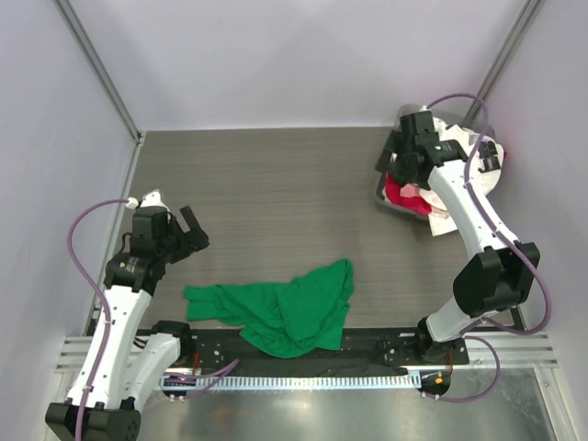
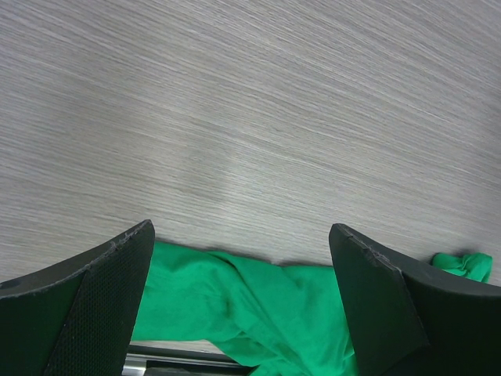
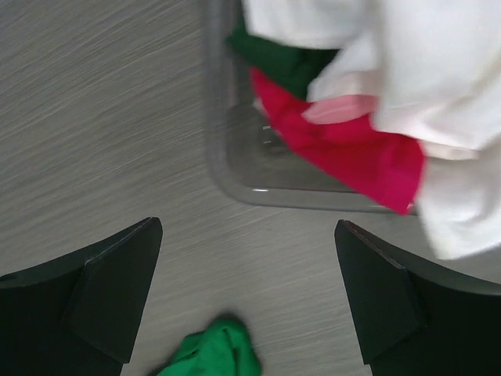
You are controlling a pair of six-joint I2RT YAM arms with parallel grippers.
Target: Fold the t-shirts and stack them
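A bright green t-shirt (image 1: 280,310) lies crumpled on the grey table near the front edge. It also shows in the left wrist view (image 2: 258,309), and a corner of it shows in the right wrist view (image 3: 215,351). White (image 1: 469,152), pink and red (image 1: 404,195) shirts spill from the clear plastic bin (image 1: 390,204) at the back right; the red shirt (image 3: 344,149) and white shirt (image 3: 423,63) show in the right wrist view. My left gripper (image 1: 188,230) is open and empty, left of and behind the green shirt. My right gripper (image 1: 393,154) is open and empty, above the bin's left side.
The clear bin's rim (image 3: 227,168) lies just ahead of my right fingers. A dark green cloth (image 3: 274,55) lies inside it. Metal rails and a cable track run along the front edge (image 1: 303,372). White walls close in the table on three sides.
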